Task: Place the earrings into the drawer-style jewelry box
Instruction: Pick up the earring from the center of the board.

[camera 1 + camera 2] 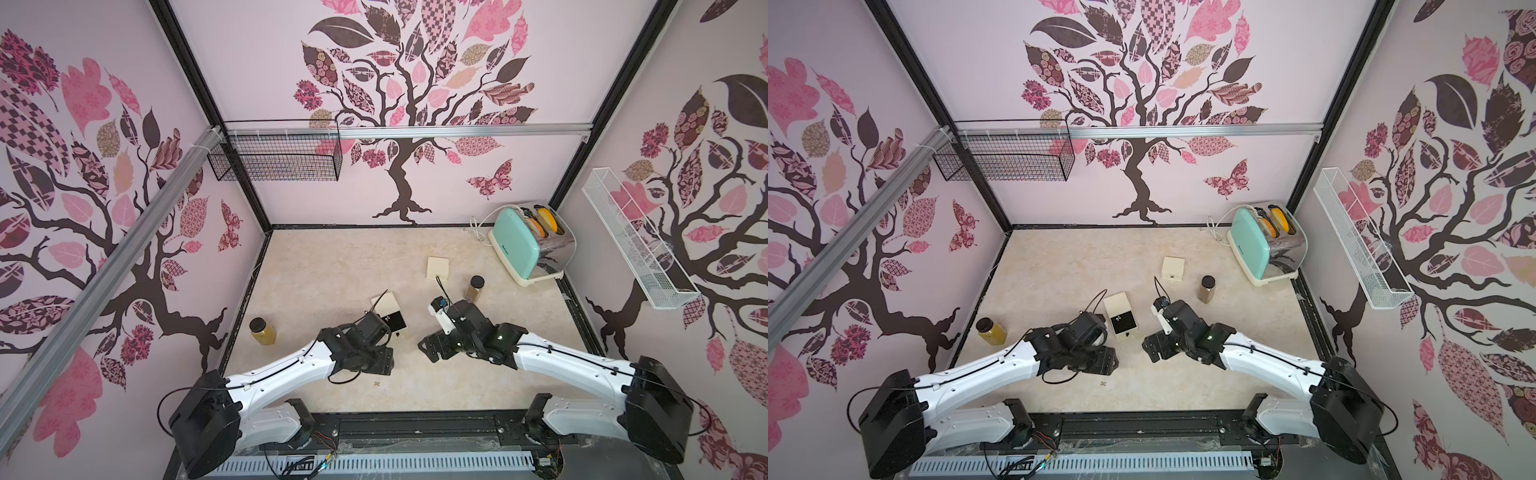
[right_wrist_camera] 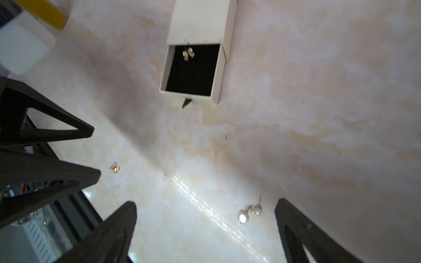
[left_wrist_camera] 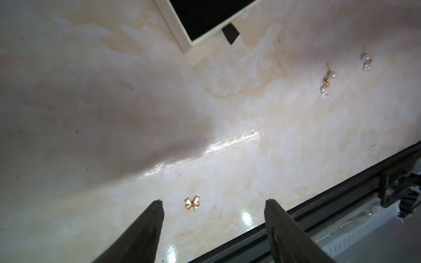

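Your left pincer (image 3: 214,202) was spread, empty, with the gold bow earring (image 3: 192,204) flat on the surface (image 3: 227,113) between its tips, closer to one finger (image 3: 150,224); right pincer (image 2: 206,203) gaped too, straddling a pearl stud (image 2: 249,213).

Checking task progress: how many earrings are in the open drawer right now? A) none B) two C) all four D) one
D: the right wrist view shows a single golden earring on the black lining of the drawer; a second golden earring, a silvery earring and the other silvery earring lie out on the tabletop.
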Robot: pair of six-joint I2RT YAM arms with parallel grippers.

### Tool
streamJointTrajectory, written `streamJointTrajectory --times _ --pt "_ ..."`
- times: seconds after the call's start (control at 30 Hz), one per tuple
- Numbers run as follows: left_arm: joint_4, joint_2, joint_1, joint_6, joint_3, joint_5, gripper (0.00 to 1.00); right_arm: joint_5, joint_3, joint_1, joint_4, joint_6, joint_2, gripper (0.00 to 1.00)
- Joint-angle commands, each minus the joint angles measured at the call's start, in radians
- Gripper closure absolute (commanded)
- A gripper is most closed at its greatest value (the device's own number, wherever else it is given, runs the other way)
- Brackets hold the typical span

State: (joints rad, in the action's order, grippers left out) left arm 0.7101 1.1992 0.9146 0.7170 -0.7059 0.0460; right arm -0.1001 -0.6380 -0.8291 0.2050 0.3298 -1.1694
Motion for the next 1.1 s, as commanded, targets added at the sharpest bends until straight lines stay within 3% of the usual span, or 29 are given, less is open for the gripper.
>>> streamJointTrajectory --times 0.0,0.1,0.4,0.77,0.97,1.07 --pt "0.05 0.013 0.065 0.111 0.029 -0.089 0.32 0.03 0.047 -0.002 -0.029 0.0 0.075 0.01" --pt "0.022 0.078 0.111 0.141 0.03 -0.07 0.37 0.04 0.073 -0.001 -0.025 -0.007 0.117 0.01" --pt "0.012 0.176 0.112 0.135 -0.004 -0.069 0.65 0.037 0.096 0.001 -0.034 -0.024 0.149 0.01" --pt "0.02 0.218 0.112 0.111 -0.016 -0.084 0.8 0.026 0.107 0.011 -0.051 -0.024 0.151 0.01" --pt "0.015 0.235 0.112 0.1 -0.026 -0.087 1.0 0.017 0.105 0.016 -0.054 -0.026 0.142 0.01" --pt "0.018 0.228 0.111 0.099 -0.026 -0.092 1.0 0.017 0.106 0.019 -0.055 -0.025 0.14 0.01"
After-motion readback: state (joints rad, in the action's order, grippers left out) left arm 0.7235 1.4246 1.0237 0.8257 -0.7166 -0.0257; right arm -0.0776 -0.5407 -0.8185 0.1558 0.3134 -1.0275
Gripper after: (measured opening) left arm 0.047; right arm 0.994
